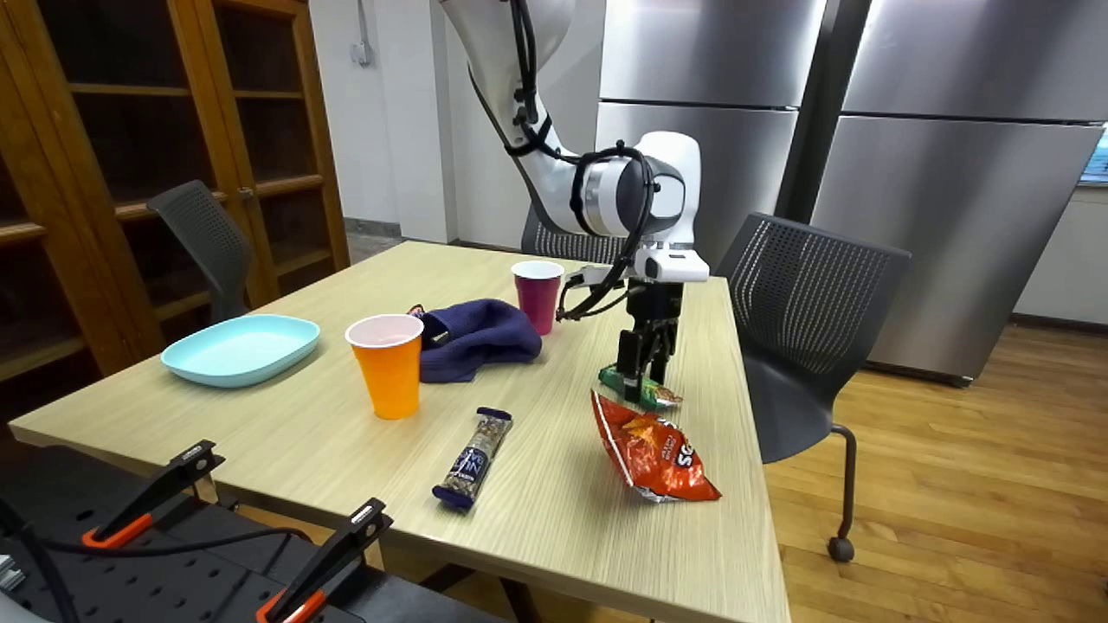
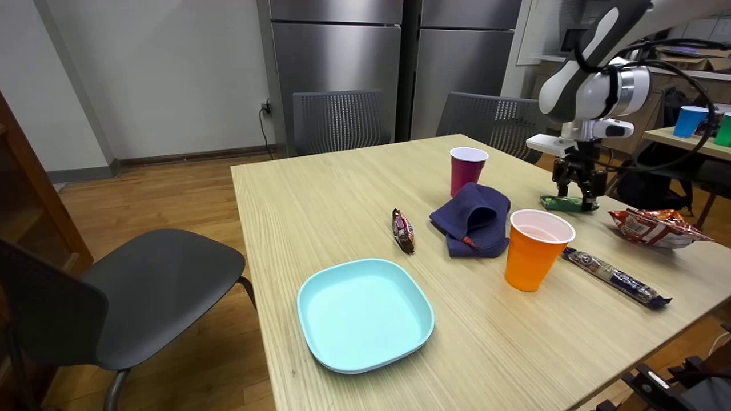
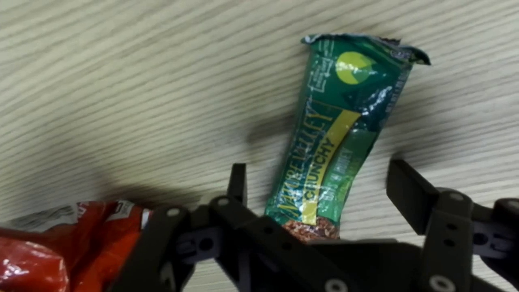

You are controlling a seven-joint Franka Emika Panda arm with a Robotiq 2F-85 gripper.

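Red bag (image 3: 79, 245) seemingly beside end effector (image 3: 320, 184)

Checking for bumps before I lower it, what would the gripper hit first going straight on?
Probably the tabletop, as the fingers straddle the green snack bar; any gap below them is hard to judge.

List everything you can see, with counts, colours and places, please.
table: one, pale wood, centre
chip bag: one, red, on table
snack bar: one, green, beside chip bag
nut bar: one, navy, on table
cups: four; orange, maroon on table; blue, green in background
cloth: one, dark blue, on table
candy packet: one, brown, beside cloth
plate: one, pale blue, on table
chairs: three, grey, around table
fridges: two, silver, behind chairs
cabinet: one, brown, background
clamps: at least two, black and orange, beside table
clutter: count unclear, mostly dark, background
arm: one, white, above table
tool: one, black, open astride snack bar
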